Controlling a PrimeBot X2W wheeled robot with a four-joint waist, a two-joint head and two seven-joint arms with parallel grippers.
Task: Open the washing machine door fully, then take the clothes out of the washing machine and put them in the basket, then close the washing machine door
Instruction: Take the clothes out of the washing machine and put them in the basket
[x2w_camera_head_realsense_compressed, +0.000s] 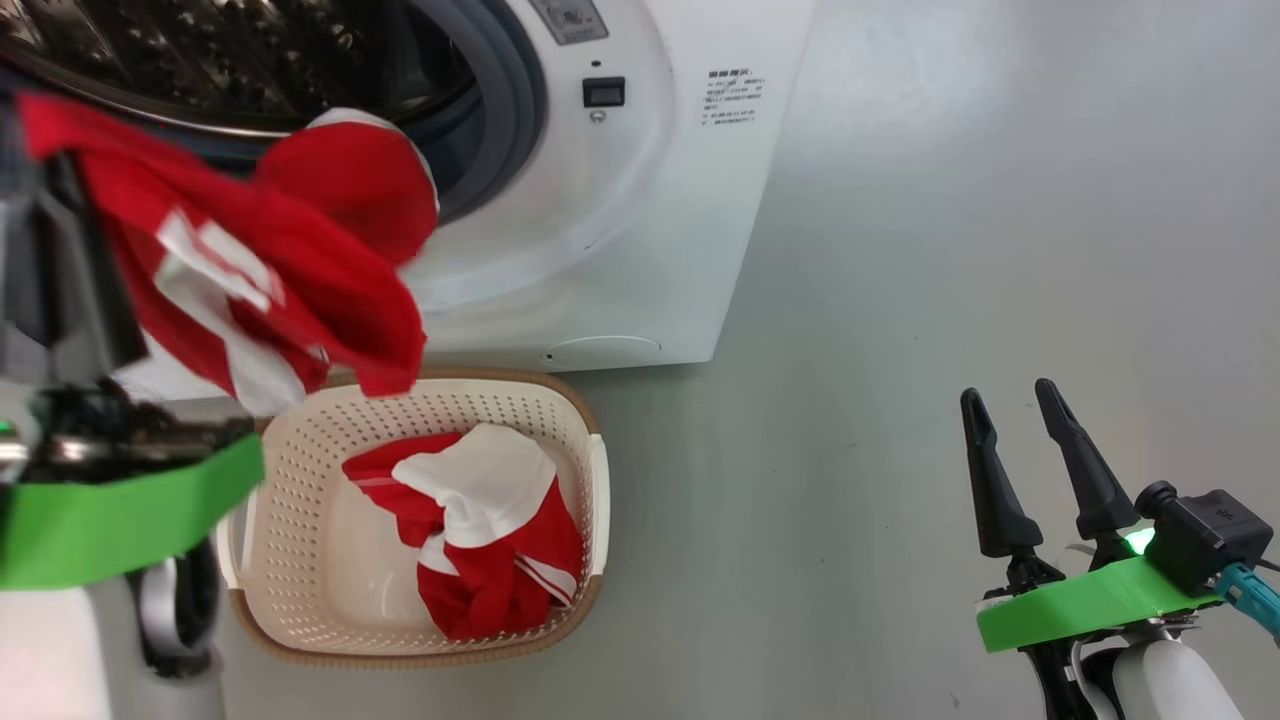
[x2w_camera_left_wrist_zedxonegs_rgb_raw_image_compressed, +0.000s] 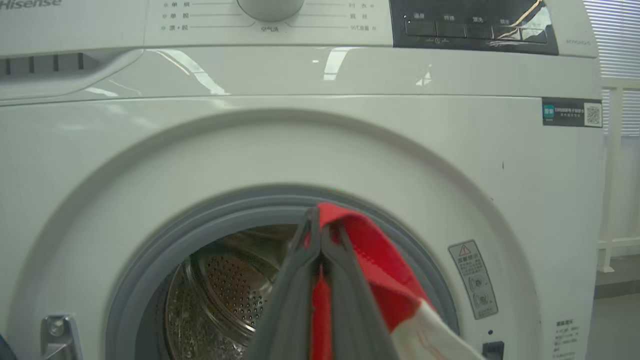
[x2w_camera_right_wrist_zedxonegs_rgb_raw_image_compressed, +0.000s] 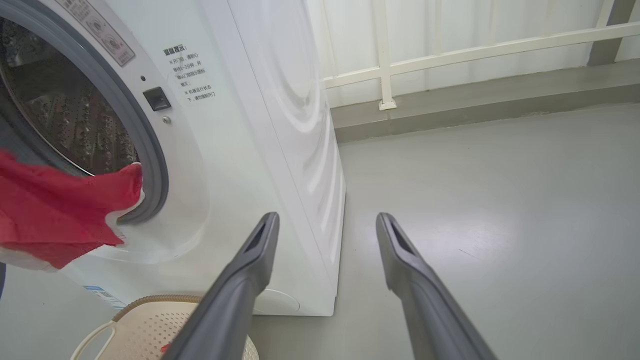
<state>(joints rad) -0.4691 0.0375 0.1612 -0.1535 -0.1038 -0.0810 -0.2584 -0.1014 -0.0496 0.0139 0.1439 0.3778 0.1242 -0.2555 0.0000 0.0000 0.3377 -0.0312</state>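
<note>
Left tool (x2w_camera_left_wrist_zedxonegs_rgb_raw_image_compressed: 316, 220) gripping clothes (x2w_camera_left_wrist_zedxonegs_rgb_raw_image_compressed: 382, 265), head view reveals basket (x2w_camera_head_realsense_compressed: 300, 530) below

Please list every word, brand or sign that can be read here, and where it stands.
"Hisense": top left of the washing machine front, cut by the edge.
Chinese print around the dial: too small.
Black sticker with QR code: too small.
Warning label, triangle sign: text blurred.

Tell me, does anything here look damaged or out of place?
One thing: on the big white front-loading washing machine, the dark control panel at the top has a shiny film peeling and crumpled at one end. Otherwise nothing looks spilled or askew.
</note>
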